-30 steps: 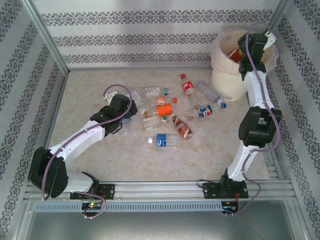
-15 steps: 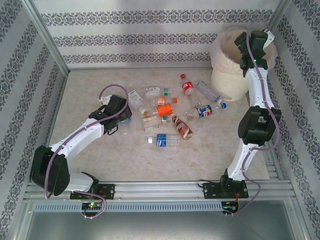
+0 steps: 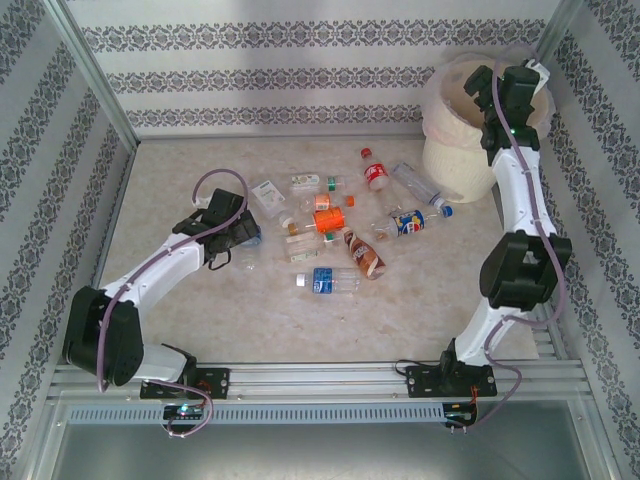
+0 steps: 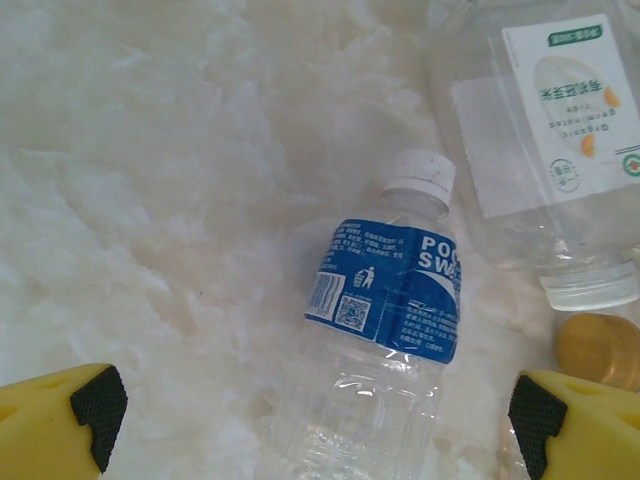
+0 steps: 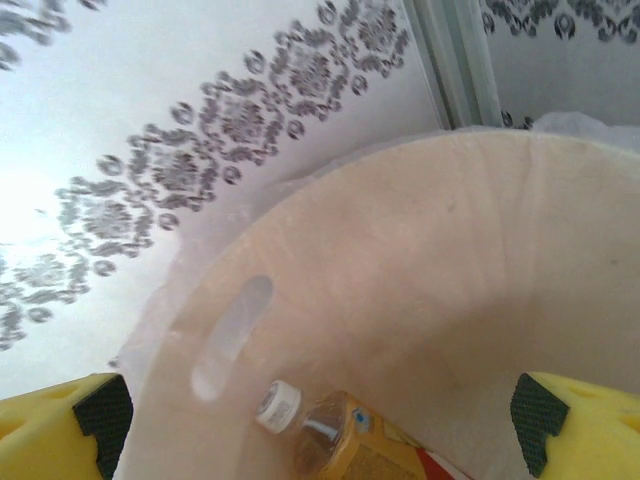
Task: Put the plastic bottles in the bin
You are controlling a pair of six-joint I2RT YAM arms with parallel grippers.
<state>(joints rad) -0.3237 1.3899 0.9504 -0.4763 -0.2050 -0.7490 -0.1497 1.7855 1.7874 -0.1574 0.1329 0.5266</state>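
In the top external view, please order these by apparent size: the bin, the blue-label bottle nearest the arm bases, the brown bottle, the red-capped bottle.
1. bin, by far the largest.
2. blue-label bottle and brown bottle: they look alike in length, so I do not rank them.
3. red-capped bottle, clearly shorter.

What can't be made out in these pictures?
- Top view: the bin's inside, partly hidden by the right arm.
- Right wrist view: the white-capped bottle in the bin, cut off by the bottom edge.
- Left wrist view: the blue-labelled bottle's base, cut off below.
- Top view: the scattered bottles' labels, too small to read.
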